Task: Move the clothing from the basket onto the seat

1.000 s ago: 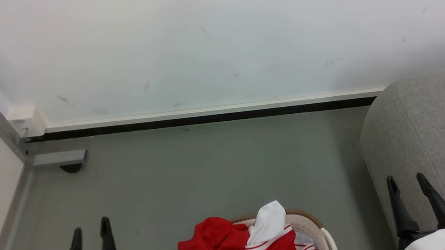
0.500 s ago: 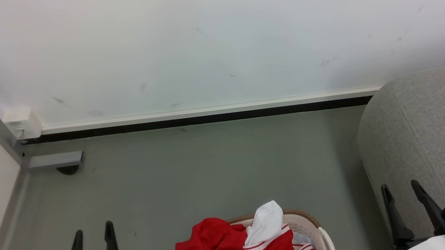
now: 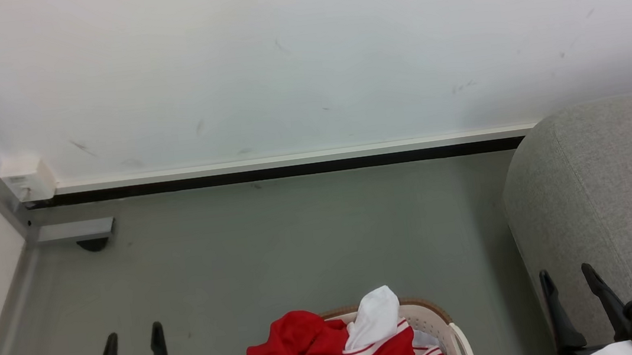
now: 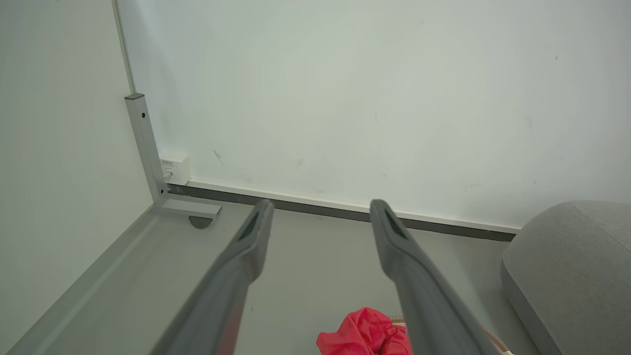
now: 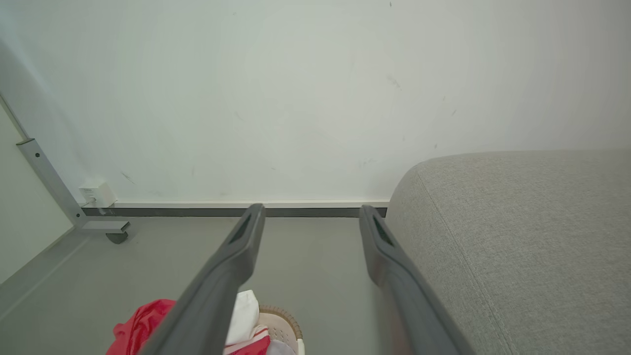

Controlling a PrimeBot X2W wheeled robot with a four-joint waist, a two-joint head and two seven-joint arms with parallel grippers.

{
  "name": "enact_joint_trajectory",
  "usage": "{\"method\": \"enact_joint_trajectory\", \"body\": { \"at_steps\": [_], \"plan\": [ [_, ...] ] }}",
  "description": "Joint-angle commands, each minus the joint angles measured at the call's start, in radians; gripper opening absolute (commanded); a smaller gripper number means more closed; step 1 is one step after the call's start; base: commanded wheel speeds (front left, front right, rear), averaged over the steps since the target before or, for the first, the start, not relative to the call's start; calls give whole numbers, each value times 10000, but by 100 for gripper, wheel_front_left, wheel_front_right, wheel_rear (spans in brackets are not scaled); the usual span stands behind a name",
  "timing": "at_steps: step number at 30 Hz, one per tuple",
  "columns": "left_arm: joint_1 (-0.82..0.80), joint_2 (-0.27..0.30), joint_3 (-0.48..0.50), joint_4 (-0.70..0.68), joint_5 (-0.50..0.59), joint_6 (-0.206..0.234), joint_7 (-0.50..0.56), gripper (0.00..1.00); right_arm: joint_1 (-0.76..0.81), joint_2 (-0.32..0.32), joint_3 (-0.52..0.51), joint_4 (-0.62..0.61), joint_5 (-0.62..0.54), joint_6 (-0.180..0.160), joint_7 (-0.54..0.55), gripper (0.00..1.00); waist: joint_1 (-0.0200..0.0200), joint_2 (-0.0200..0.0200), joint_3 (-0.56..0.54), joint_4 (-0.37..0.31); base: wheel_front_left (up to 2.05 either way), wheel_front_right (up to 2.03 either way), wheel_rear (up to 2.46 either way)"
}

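Red clothing heaped in basket, one fold spilling over the left rim, white stripe trim showing, a white piece sticking up on top. Basket on grey floor at bottom centre of head view, seat near it on the right. Fabric looks soft, light and floppy; likely to drape, drag other layers along or catch on the rim. Best hold: pinch the raised bunched red fold near the top, not a flat edge. Left gripper low left, right gripper low right beside the seat; both jaws spread apart, holding nothing, well apart from the heap
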Motion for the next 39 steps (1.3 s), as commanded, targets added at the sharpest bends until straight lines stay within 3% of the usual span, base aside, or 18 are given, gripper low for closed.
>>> {"method": "enact_joint_trajectory", "body": {
  "at_steps": [1,39],
  "plan": [
    [86,72,34,25,62,-14,-10,100,77,-80,21,22,92,-21,-33,100,-1,0,-4,1,0,0,0],
    [100,71,114,39,-146,-7,-9,100,-106,-79,140,14,442,-21,-21,100,-1,0,127,-164,0,0,0]
  ]
}}
